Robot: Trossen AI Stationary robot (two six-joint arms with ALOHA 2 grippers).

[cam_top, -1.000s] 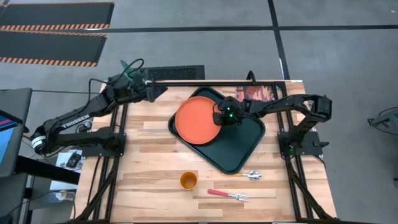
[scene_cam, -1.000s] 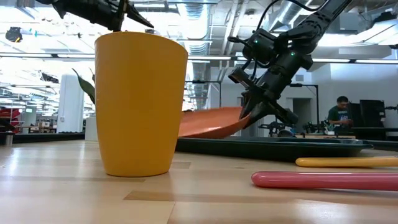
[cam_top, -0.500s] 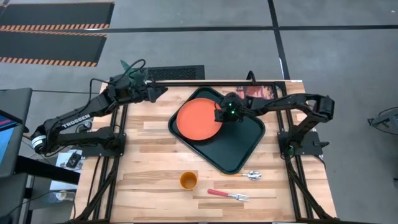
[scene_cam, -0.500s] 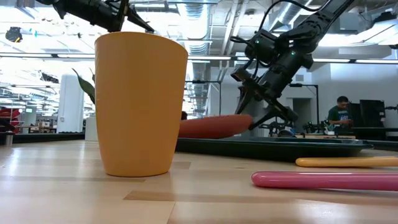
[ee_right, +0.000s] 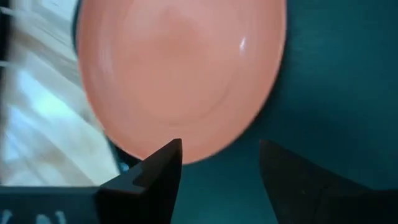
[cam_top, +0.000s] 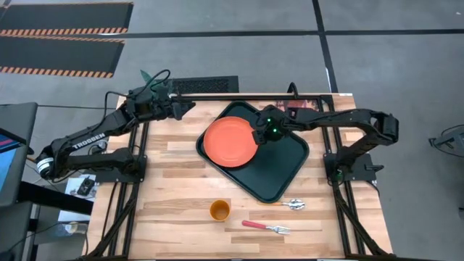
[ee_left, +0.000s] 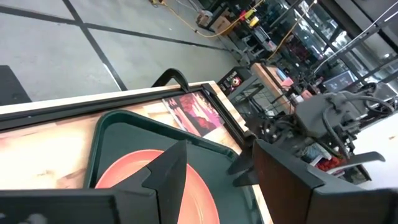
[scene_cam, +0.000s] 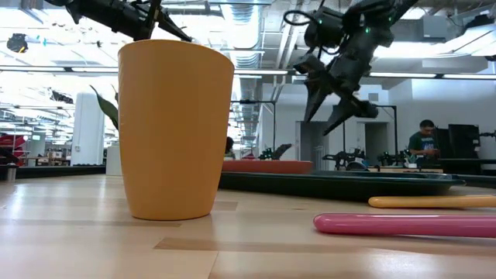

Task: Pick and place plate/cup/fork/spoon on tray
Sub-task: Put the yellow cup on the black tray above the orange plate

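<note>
The orange-red plate (cam_top: 230,141) lies flat in the left part of the dark tray (cam_top: 279,170); it also shows in the low view (scene_cam: 267,166) and the right wrist view (ee_right: 180,68). My right gripper (cam_top: 262,135) hangs open above the plate's right edge (scene_cam: 329,108), touching nothing. At the table's far left, my left gripper (cam_top: 187,107) waits open, clear of everything (ee_left: 217,180). On the wood near the front edge are the yellow cup (cam_top: 220,210), standing upright, and the spoon (cam_top: 293,204) and the pink-handled fork (cam_top: 267,228), both lying flat.
A reddish picture book (cam_top: 301,107) lies at the table's far edge behind the tray. The tray sits turned at an angle, its near corner (cam_top: 264,197) close to the spoon. Bare wood lies left of the tray and the cup.
My right gripper has opened and let go of the plate's right edge, then risen clear. The plate, which was tilted with its right side held up, has dropped flat onto the tray.
</note>
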